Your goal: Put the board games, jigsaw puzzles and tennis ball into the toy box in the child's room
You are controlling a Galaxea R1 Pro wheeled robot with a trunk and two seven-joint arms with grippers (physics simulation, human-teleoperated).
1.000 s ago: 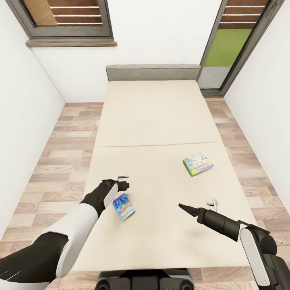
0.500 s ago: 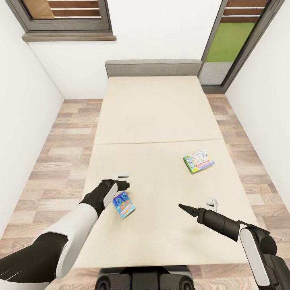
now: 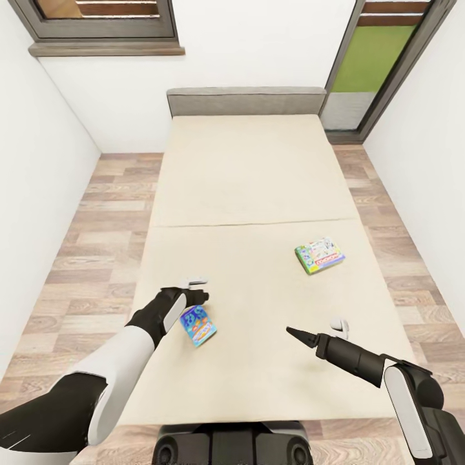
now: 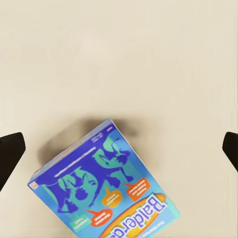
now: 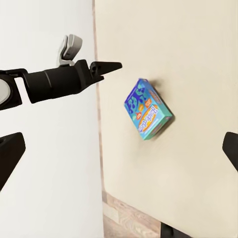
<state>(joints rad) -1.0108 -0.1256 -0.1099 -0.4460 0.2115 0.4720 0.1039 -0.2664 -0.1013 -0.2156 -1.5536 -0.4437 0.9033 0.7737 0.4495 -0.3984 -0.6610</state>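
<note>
Two board games lie on the beige bed [image 3: 245,187]. The blue board game [image 3: 198,326] [image 4: 101,191] [image 5: 148,110] rests near the bed's front left. My left gripper [image 3: 201,297] [image 4: 119,148] hovers just above it and is open, its fingertips [image 4: 10,153] wide apart and touching nothing. Farther right lies the green board game [image 3: 319,254]. My right gripper [image 3: 290,332] [image 5: 119,153] hangs open over the front right of the bed, pointing toward the blue game and apart from both games. The table, toy box, puzzles and ball are out of view.
White walls [image 3: 39,161] close in on both sides, with strips of wood floor [image 3: 97,239] beside the bed. A grey headboard [image 3: 245,102] stands at the far end, under a window [image 3: 97,19] and next to a glass door [image 3: 368,64]. My base [image 3: 226,445] stands at the bed's foot.
The whole picture has shifted, so the camera has moved nearer over the bed. Both arms keep their pose. The blue board game now lies slightly closer under the left gripper.
</note>
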